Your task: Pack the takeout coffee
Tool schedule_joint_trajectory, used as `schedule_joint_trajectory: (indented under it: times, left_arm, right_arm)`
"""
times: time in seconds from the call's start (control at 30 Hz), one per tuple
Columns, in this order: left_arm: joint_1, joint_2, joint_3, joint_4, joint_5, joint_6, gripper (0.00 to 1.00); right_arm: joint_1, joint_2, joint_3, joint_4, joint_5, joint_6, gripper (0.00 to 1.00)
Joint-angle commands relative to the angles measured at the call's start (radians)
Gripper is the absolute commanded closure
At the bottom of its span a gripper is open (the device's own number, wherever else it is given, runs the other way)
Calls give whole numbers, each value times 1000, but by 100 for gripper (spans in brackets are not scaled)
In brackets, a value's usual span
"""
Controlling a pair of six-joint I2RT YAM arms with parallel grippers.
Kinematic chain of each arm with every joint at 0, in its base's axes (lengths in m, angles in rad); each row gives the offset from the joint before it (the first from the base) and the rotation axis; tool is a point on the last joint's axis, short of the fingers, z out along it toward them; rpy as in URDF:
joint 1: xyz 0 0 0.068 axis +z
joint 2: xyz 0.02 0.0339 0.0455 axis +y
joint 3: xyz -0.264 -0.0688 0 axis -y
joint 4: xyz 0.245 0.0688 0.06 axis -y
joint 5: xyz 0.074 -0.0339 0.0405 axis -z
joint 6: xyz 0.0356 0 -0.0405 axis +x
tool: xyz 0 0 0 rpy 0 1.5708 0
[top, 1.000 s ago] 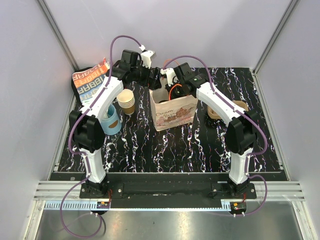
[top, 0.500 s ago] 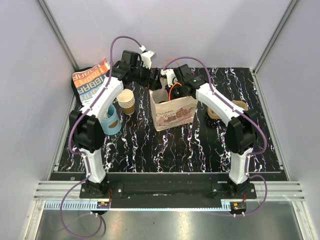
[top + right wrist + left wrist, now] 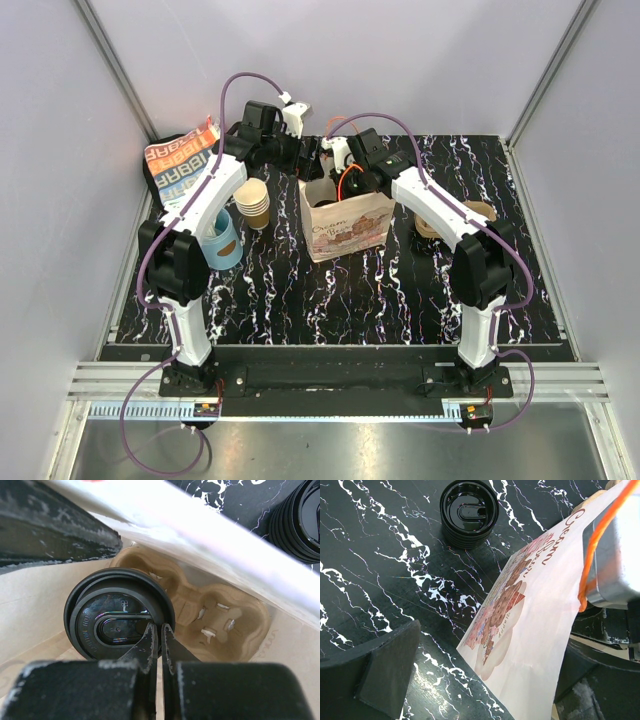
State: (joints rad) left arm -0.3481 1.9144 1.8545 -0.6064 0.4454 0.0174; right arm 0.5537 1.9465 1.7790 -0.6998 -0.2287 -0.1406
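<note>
One takeout coffee [image 3: 116, 611] sits beneath the closed right end effector [image 3: 160, 628].

"Cream" on paper bag [image 3: 535, 610]; "HOT" on takeout coffee lid [image 3: 114, 611]

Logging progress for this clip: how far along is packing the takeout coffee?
Done: the takeout coffee appears seated in the cup tray inside the paper bag. In hand: the shut right end effector is right above it, inside the bag. Remaining: pulling that arm out; the tray's neighbouring hole is empty.
</note>
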Motion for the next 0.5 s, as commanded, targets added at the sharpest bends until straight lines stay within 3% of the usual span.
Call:
schedule_joint_trajectory:
  times: [0.0,0.47]
  left_arm:
    - [4,-48,-9,48,27,-5,1]
    - [4,-48,-11,50,33,-8,1]
  right_arm:
    - [12,-8,-6,48,-3,6,100]
    - [11,2,-10,62,35,-2,100]
